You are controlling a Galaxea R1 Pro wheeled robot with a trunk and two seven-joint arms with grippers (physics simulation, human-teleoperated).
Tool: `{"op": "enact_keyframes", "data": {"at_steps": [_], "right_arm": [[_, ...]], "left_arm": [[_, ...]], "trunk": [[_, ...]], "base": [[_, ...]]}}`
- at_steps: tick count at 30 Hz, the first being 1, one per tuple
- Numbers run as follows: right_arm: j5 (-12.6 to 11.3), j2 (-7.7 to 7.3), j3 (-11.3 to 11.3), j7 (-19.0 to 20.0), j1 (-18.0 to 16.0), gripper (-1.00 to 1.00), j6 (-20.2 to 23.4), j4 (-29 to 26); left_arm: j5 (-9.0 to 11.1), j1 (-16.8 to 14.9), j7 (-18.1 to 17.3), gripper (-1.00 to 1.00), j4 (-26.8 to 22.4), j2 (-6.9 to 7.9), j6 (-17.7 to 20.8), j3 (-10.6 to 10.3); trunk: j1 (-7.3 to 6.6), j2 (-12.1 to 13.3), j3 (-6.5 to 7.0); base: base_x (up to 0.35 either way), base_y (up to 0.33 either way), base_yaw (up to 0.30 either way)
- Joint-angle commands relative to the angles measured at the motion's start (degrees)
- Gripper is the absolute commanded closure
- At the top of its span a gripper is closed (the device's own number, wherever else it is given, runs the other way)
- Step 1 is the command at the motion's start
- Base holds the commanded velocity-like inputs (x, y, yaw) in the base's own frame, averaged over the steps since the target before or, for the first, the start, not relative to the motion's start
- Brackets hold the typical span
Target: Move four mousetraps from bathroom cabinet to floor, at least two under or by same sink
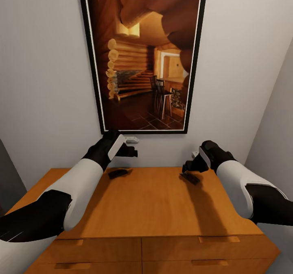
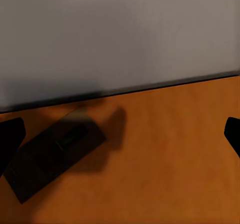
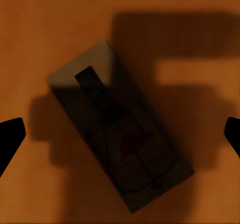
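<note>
Pickup step: both end effectors, L point(image 1: 132, 152) & R point(image 1: 188, 169), hovered spread wide over mousetraps point(image 1: 119, 173) point(image 1: 190, 178) on cabinet point(image 1: 154, 201) surface; next, lower & close.

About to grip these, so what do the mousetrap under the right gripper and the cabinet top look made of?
Mousetrap: apparently a light tan wooden board, mostly in shadow, matte, with dark wire that looks metallic. Cabinet top: orange-brown wood look, smooth with a faint sheen.

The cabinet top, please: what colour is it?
Orange-brown wood, clearest on the cabinet in the head view.
</note>
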Motion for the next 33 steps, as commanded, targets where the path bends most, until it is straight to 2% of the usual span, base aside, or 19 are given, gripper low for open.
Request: {"op": "enact_keyframes", "data": {"at_steps": [1,33], "right_arm": [[0.6,0.0,-0.31,0.42,-0.03,-1.0,-0.06,0.25],[0.77,-0.07,-0.2,0.58,-0.03,-1.0,-0.92,1.5]], "left_arm": [[0.59,-0.05,0.57,-1.0,-0.04,0.0,0.15,-0.13],[0.52,-0.05,0.57,-1.0,0.01,0.0,0.04,-0.14]], "trunk": [[0.0,-0.04,-0.07],[0.0,-0.04,-0.07]], "base": [[0.0,0.0,0.0],[0.0,0.0,0.0]]}}
